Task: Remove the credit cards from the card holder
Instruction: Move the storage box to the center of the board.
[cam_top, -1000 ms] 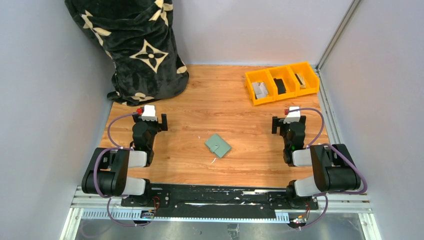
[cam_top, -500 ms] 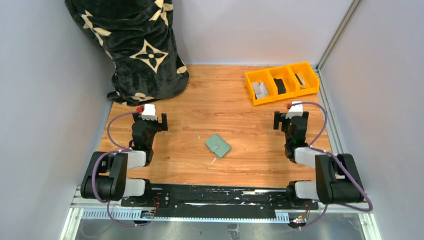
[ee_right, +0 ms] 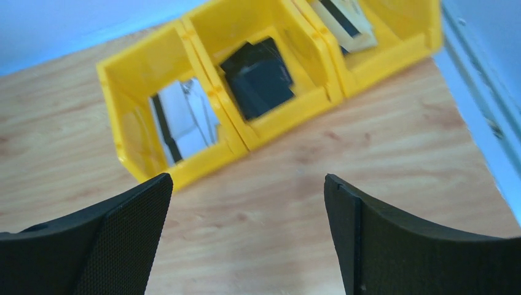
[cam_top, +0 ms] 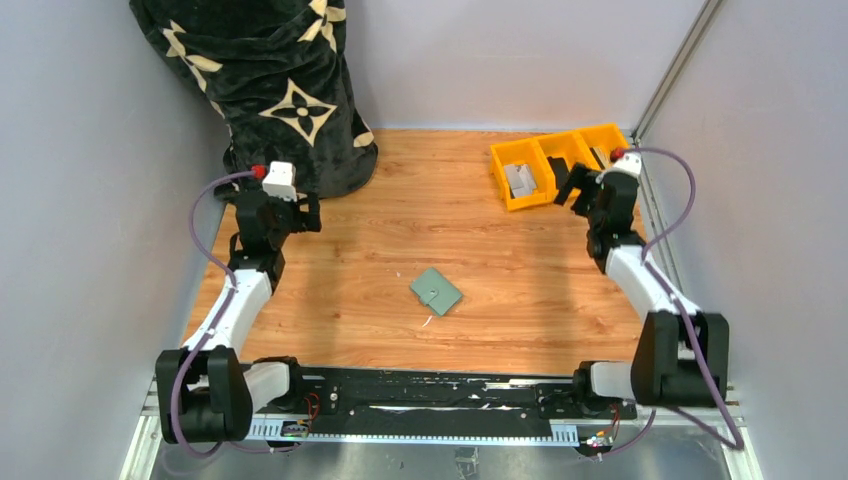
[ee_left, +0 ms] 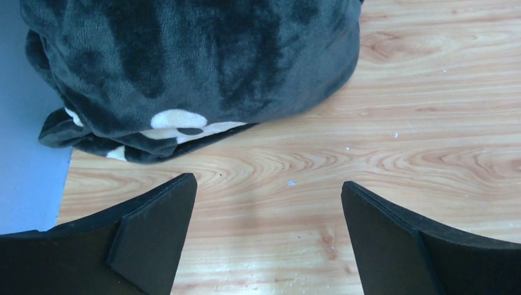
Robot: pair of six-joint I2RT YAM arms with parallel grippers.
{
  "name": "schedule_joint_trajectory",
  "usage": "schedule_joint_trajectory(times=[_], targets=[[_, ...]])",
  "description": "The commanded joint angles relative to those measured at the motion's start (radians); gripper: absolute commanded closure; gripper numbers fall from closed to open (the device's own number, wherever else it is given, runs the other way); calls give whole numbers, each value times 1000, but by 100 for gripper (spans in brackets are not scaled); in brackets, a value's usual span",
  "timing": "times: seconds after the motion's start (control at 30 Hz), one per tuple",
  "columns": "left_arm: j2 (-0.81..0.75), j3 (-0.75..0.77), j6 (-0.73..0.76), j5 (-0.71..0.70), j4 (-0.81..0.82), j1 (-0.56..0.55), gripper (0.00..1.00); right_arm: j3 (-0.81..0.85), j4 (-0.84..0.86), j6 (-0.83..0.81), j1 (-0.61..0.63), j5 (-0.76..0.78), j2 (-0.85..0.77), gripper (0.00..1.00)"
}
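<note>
Wood-grain table [cam_top: 480,230] carries everything. A black plush blanket [cam_top: 270,90] is heaped at its far left corner, and a yellow three-compartment tray [cam_top: 527,201] sits far right. We see the left gripper [ee_left: 267,181] hovering by the blanket and the right gripper [ee_right: 247,178] by the tray, both with fingers spread and holding nothing. Well apart from both, the sage-green card holder [cam_top: 435,291] lies flat and closed mid-table, with the credit cards hidden inside. We judge it light, soft and apt to slide. We would pin one edge, lift its tab, then draw the stiff, slick cards out by their edges.
</note>
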Motion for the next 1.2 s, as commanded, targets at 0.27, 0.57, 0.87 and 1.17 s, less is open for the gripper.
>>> schedule_joint_trajectory(times=[0.27,0.57,0.87,1.17], targets=[[-50,314,83,157,-713,7,0,530,-313,-4,-5,-153,484,3],[-122,333,124,213,-822,8,0,672,-372,-106,-3,-90,636,16],[-109,352,110,196,-843,7,0,733,-347,-154,44,-116,719,36],[-121,354,107,212,-849,7,0,732,-348,-152,69,-101,727,55]])
